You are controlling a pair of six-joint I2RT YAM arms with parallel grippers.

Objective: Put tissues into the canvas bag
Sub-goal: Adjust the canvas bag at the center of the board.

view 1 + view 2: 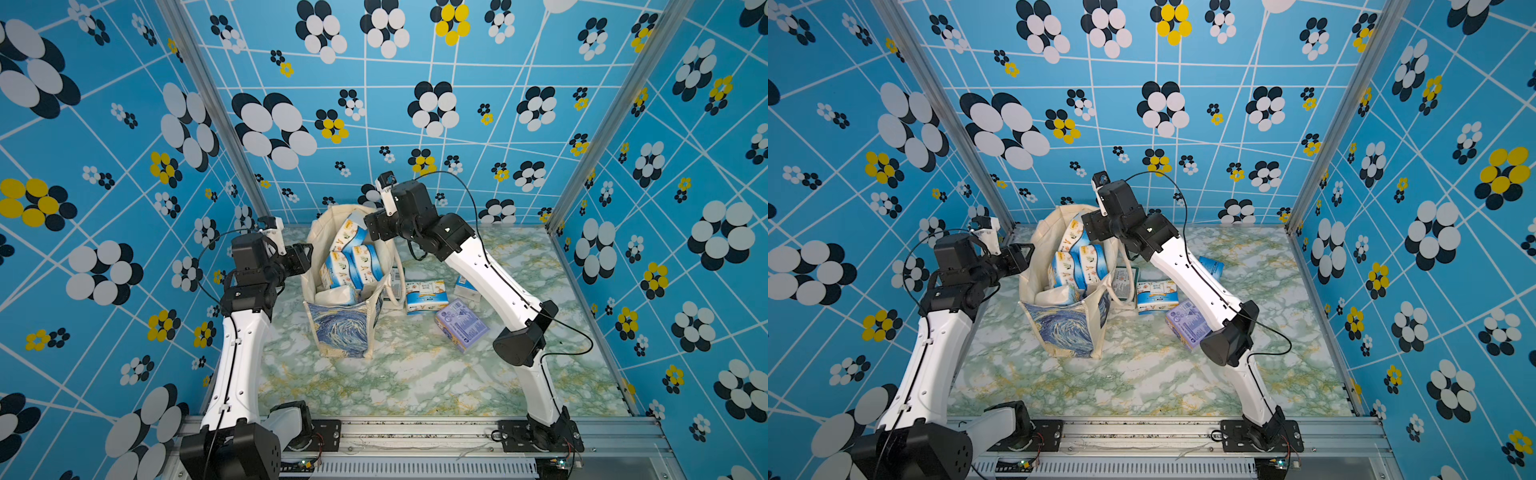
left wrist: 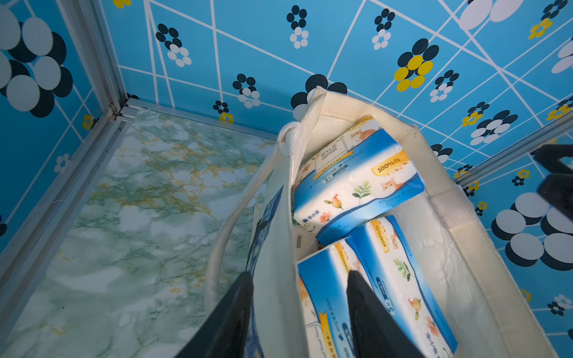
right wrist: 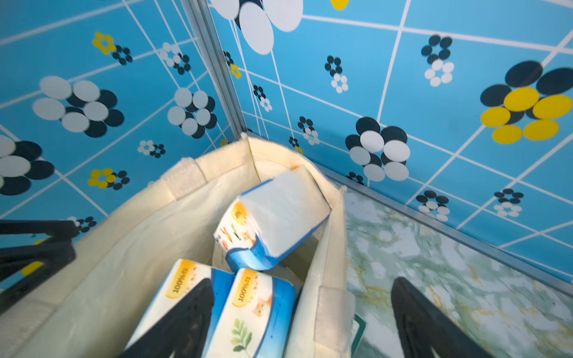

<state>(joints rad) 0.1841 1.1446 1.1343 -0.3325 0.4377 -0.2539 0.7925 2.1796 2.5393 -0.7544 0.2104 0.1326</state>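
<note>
My left tool [image 2: 297, 274] and right tool [image 3: 304, 280] are both open. Each has a wall of the canvas bag [image 1: 345, 328] between its fingers, I think to hold the mouth wide. The cream, blue-swirled bag stands on the table [image 1: 415, 374] with blue-and-white tissues [image 1: 347, 266] inside. More packs [image 1: 426, 295] lie beside it.

The left gripper [image 2: 298, 276] has its jaws apart, straddling the near wall of the canvas bag [image 2: 347, 107]. One finger [image 2: 232, 316] sits outside, just beside the blue print; the other is inside, clear of the fabric. The bag is upright with its mouth open, and a cream loop handle [image 2: 221, 235] hangs outside. Inside, the tissues [image 2: 356, 183]: one blue-and-white pack lies tilted across the far end, two more packs [image 2: 400, 279] stand side by side, overlapped by the inner finger. The bag stands on a green marble-pattern table [image 2: 139, 201], near the flowered blue wall [image 2: 372, 55]
</note>
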